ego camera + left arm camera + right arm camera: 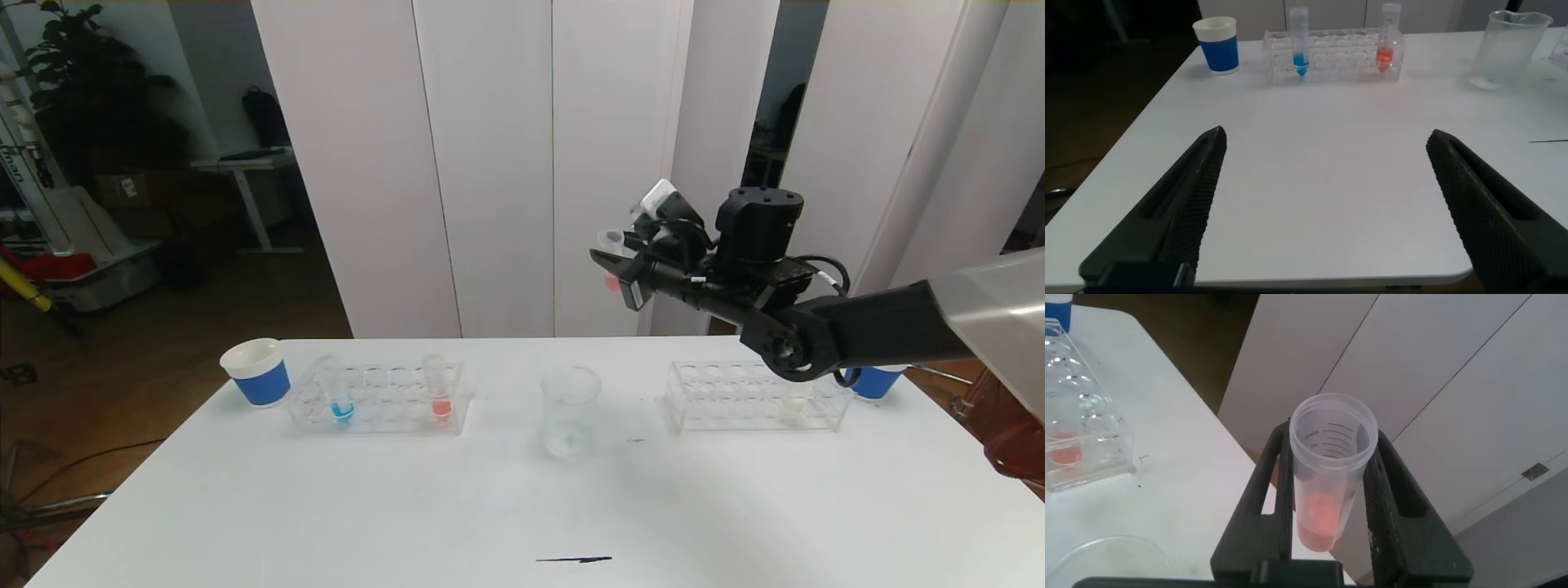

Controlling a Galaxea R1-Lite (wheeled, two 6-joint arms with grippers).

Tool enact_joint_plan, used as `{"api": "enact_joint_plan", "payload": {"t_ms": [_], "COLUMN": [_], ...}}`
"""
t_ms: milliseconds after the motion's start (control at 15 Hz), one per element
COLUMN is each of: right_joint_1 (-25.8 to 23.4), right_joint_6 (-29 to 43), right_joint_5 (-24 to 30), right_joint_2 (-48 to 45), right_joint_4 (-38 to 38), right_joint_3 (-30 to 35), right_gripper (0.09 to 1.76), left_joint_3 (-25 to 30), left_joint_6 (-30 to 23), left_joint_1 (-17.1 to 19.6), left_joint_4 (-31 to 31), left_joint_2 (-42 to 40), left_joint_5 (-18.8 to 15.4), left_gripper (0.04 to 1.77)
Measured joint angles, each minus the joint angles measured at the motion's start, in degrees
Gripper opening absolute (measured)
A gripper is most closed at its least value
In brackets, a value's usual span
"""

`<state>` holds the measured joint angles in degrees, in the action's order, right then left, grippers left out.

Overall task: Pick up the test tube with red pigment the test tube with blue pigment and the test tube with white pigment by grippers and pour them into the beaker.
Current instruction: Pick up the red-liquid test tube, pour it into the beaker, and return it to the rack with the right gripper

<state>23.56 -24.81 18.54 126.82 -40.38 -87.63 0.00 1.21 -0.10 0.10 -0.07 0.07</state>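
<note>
My right gripper (pixel 1327 498) clamps a clear red-bottomed test tube (pixel 1327 469), its sides hidden by my fingers (pixel 1388 498); my left gripper (pixel 1327 204) gapes wide.

Red-pigment tube (pixel 1327 469) aloft right of beaker (pixel 570 410)

The beaker (pixel 570 408) stands mid-table (pixel 490 506) between two racks: left rack (pixel 380 400) holds two tubes, right rack (pixel 755 398) one; a cup (pixel 256 372) sits left of the left rack.
</note>
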Motion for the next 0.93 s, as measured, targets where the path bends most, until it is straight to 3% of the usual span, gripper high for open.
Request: {"api": "enact_joint_plan", "payload": {"t_ms": [133, 667, 933], "right_joint_1": [0.44, 0.52, -0.45], "right_joint_6": [-3.11, -22.43, -36.77], "right_joint_5": [4.13, 10.73, 14.38], "right_joint_2": [-0.33, -1.46, -0.68], "right_joint_4": [-3.28, -3.86, -3.58], "right_joint_3": [3.04, 6.81, 6.53], "right_gripper": [0.58, 0.58, 0.58], "left_joint_3": [0.00, 0.00, 0.00], "left_joint_6": [0.02, 0.02, 0.00], "left_joint_1": [0.00, 0.00, 0.00], "left_joint_4": [0.00, 0.00, 0.00], "left_joint_2": [0.00, 0.00, 0.00], "left_joint_5": [0.00, 0.00, 0.00], "left_gripper": [1.75, 1.75, 1.75]}}
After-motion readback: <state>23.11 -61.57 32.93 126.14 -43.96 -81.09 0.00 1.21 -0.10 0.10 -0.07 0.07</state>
